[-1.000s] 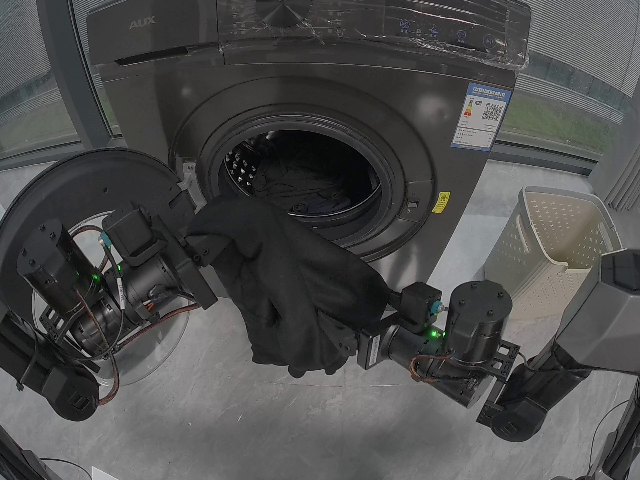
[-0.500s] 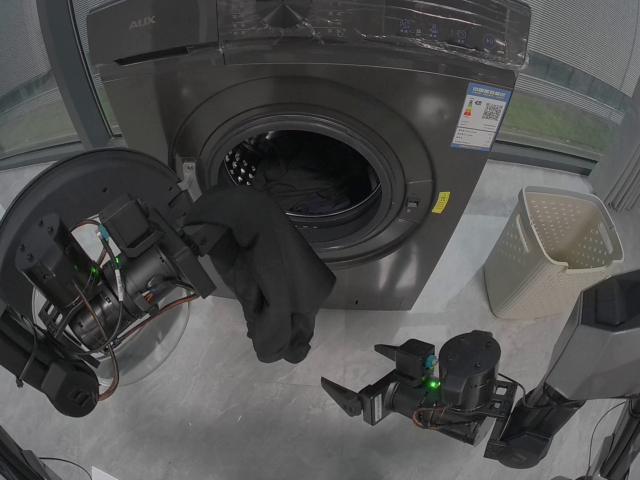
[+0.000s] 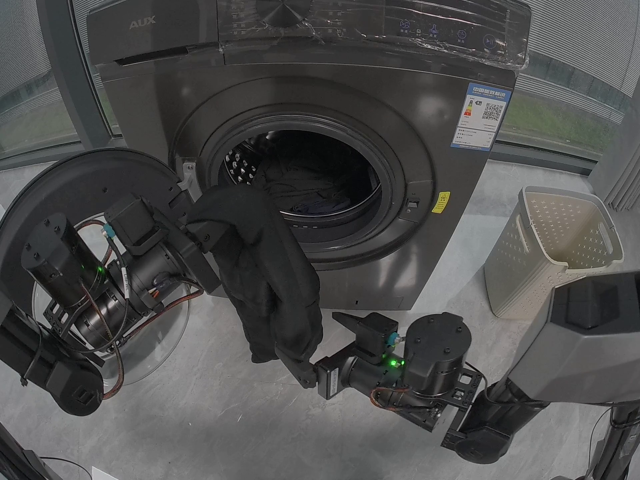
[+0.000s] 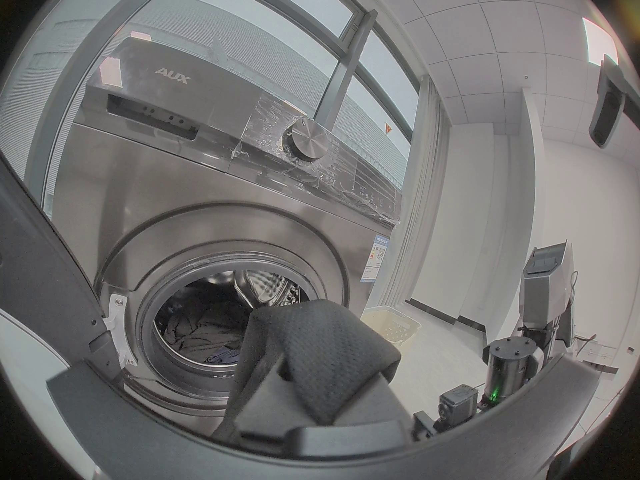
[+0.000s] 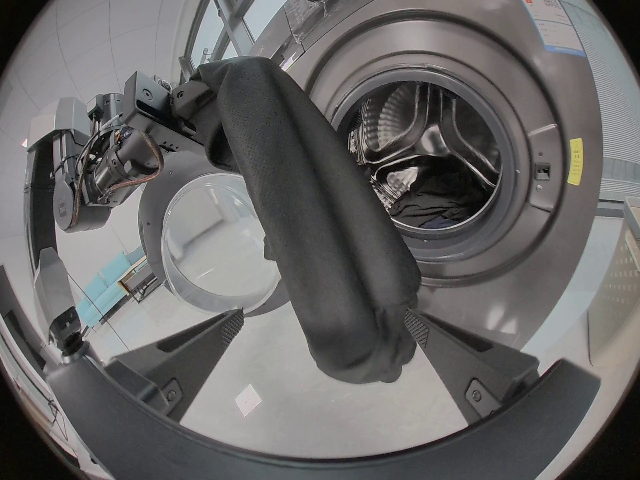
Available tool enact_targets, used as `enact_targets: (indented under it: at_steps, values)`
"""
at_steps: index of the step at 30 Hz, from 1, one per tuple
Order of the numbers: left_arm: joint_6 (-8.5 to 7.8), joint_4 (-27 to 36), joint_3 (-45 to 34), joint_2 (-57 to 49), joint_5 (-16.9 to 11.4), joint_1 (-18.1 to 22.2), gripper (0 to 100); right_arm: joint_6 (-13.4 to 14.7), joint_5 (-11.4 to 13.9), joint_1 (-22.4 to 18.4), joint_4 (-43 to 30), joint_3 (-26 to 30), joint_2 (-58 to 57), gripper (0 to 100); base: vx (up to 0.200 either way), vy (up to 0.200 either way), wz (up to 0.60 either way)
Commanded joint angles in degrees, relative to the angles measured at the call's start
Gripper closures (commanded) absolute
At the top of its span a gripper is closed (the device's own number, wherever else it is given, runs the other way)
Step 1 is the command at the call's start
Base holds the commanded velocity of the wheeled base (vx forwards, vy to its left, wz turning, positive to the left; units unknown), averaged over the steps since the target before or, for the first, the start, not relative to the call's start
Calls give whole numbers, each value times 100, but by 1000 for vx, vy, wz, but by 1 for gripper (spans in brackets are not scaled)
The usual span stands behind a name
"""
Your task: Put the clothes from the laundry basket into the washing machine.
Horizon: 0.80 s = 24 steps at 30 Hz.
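Before the washing machine [image 3: 413, 141], left claw [image 3: 199, 233] grips one black garment [image 3: 270, 268]; right claw [image 3: 301, 349] gapes at its hem.

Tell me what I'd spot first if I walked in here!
A big black garment dangles from the left claw, right before the washing machine and its open round mouth. Below, the right claw gapes wide around the garment's bottom end. Inside the drum lie dark clothes.

left gripper [image 3: 200, 233] holds black garment [image 3: 273, 281] before open washing machine [image 3: 427, 168].
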<state>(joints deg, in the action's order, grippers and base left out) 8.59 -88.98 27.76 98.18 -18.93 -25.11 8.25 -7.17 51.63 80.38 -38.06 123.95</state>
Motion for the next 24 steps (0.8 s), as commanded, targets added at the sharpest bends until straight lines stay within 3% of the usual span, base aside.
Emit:
enact_targets:
  at_steps: [1,24]
  values:
    - [2,-23,19,43,12,-2,100,-69,49,-127,12,-386,445,0,0,0,0]
    - [2,-23,45,61,21,-73,100,-140,110,-425,-49,-1555,1017,0,0,0,0]
